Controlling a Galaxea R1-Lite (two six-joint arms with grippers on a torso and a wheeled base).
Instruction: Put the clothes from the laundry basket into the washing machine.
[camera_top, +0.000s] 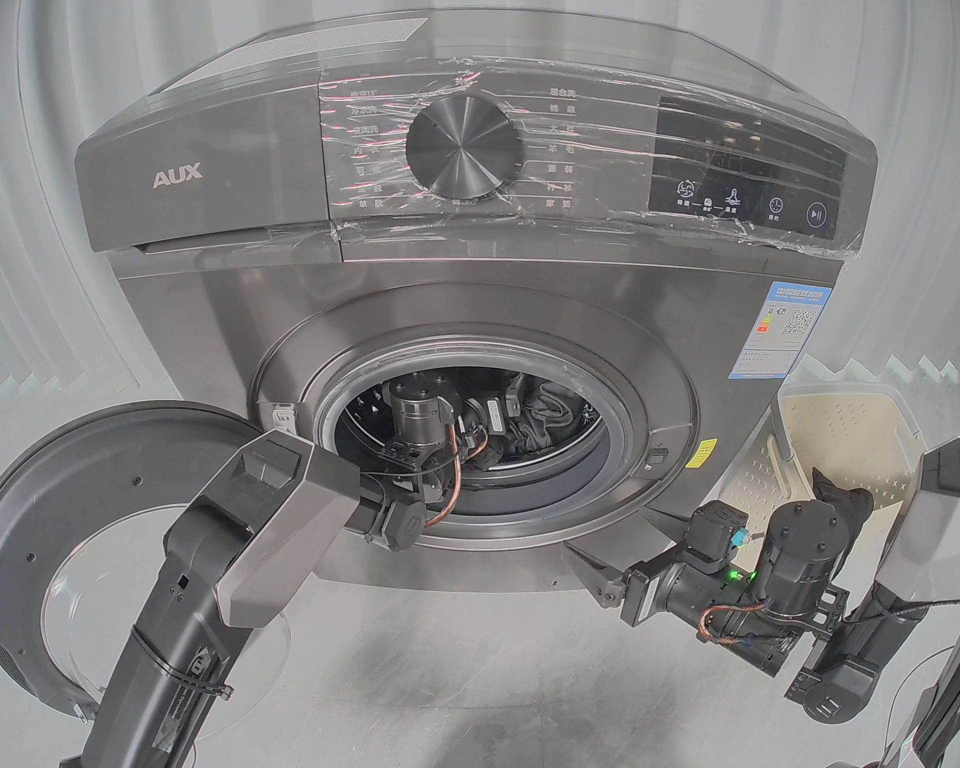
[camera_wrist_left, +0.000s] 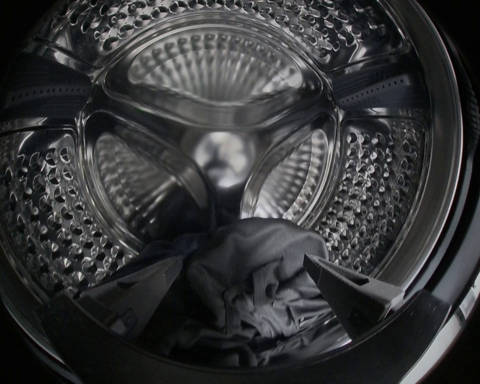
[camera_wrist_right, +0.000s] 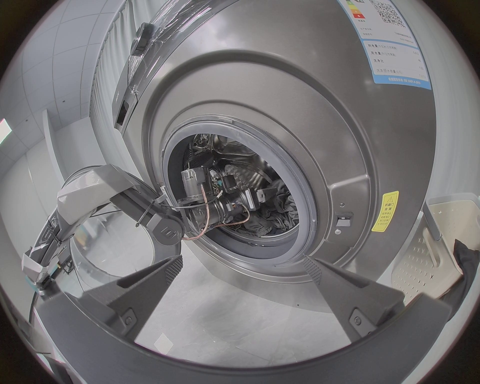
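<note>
The door (camera_top: 90, 480) is swung open at the left. Inside the washing machine (camera_top: 600, 300), the left gripper (camera_wrist_left: 242, 259) is held apart near grey clothes (camera_wrist_left: 250, 305). The right gripper (camera_wrist_right: 241, 260) is spread, empty, before the machine; a dark garment (camera_top: 835, 500) is seen in the laundry basket (camera_top: 860, 430).

Floor (camera_top: 470, 690): pale grey, smooth and glossy with soft reflections; one small white square scrap (camera_wrist_right: 162, 343) lies flat on it, seen in the right wrist view. Backdrop: white pleated curtain (camera_top: 60, 230) hanging in vertical folds, visible at both sides of the head view. The right wrist view also gives a white surface of large rectangular panels (camera_wrist_right: 60, 70), wall or ceiling not determinable, with a bright light patch (camera_wrist_right: 4, 130) at its edge
</note>
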